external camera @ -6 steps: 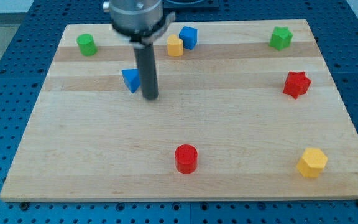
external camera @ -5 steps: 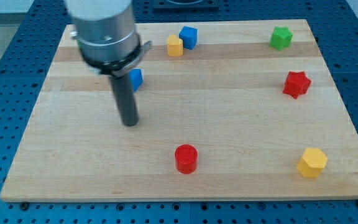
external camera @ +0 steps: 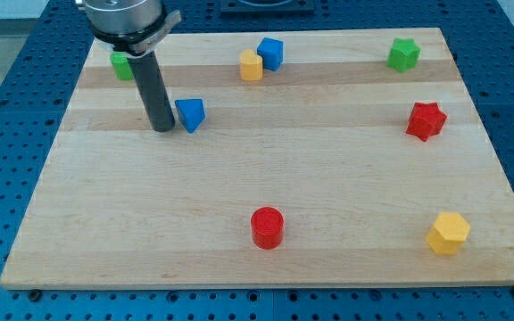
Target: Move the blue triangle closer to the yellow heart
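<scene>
The blue triangle [external camera: 190, 114] lies on the wooden board [external camera: 266, 178] in its upper left part. My tip [external camera: 162, 128] stands just to the triangle's left, close to it or touching it. The yellow heart [external camera: 252, 65] sits near the view's top, up and to the right of the triangle, with a blue cube [external camera: 271, 53] right beside it.
A green block [external camera: 121, 64] sits at the top left, partly behind the rod. A green star [external camera: 403, 54] is at the top right, a red star [external camera: 426, 120] at the right, a red cylinder [external camera: 267, 227] at the bottom middle, a yellow hexagon [external camera: 448, 234] at the bottom right.
My tip went from the triangle's right side, down and around to the left, and now stands on its left side. The triangle has barely moved.
</scene>
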